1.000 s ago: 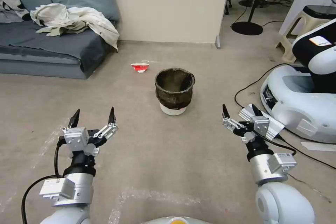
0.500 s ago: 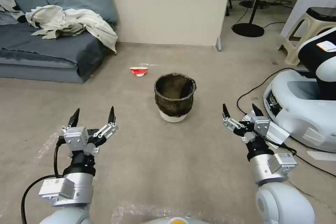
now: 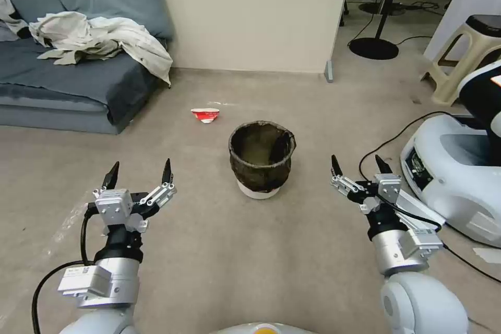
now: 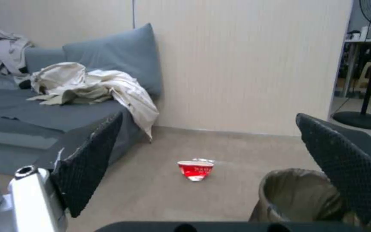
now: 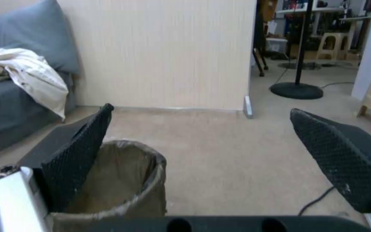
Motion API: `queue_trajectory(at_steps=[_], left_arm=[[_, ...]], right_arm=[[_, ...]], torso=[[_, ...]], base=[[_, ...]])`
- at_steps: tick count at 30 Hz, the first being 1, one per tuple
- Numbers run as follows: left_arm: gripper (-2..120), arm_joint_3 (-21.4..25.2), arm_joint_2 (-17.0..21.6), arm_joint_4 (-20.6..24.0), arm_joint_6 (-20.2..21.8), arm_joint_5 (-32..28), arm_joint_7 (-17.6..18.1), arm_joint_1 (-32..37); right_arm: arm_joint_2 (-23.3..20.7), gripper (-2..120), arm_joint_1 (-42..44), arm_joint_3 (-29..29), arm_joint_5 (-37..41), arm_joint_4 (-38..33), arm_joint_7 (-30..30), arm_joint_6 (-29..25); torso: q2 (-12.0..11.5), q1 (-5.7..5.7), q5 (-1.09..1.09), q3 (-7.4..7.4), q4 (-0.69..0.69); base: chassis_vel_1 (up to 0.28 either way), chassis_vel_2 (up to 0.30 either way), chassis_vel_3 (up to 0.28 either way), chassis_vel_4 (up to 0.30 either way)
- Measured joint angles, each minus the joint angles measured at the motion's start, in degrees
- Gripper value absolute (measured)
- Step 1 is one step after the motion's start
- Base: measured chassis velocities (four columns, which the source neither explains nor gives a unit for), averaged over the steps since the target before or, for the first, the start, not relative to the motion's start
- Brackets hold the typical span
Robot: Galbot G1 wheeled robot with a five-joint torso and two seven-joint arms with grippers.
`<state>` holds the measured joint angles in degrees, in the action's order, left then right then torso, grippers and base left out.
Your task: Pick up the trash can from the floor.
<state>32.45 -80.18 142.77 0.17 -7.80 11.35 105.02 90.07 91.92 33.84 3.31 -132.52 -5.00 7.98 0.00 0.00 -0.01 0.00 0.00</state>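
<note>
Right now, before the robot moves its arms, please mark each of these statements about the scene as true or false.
1. The trash can stands upright on the floor. True.
2. The left gripper is shut on the trash can's rim. False: it is open and apart from the can, on the can's left.
3. The crushed red-and-white paper cup lies inside the trash can. False: it lies on the floor beyond the can, toward the sofa.
4. The right gripper is open and holds nothing. True.
5. A light cloth lies crumpled on the sofa. True.
</note>
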Motion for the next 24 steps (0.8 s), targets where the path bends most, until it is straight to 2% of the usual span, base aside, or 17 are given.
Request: queue_trajectory(at_steps=[16,24], left_arm=[[100,-0.17,0.84,-0.12,0.12,-0.99,0.05,-0.43],[100,0.16,1.80,-0.44,0.29,-1.48,0.10,-0.73]], right_arm=[[0.20,100,0.35,-0.16,-0.67,0.42,-0.19,-0.40],[0.23,100,0.32,-0.25,-0.58,0.73,-0.09,-0.83]], torso=[[0.00,0.00,0.01,0.00,0.00],[0.00,0.00,0.01,0.00,0.00]], base=[[-0.123,0.122,0.129,-0.127],[-0.031,0.036,0.037,-0.026]])
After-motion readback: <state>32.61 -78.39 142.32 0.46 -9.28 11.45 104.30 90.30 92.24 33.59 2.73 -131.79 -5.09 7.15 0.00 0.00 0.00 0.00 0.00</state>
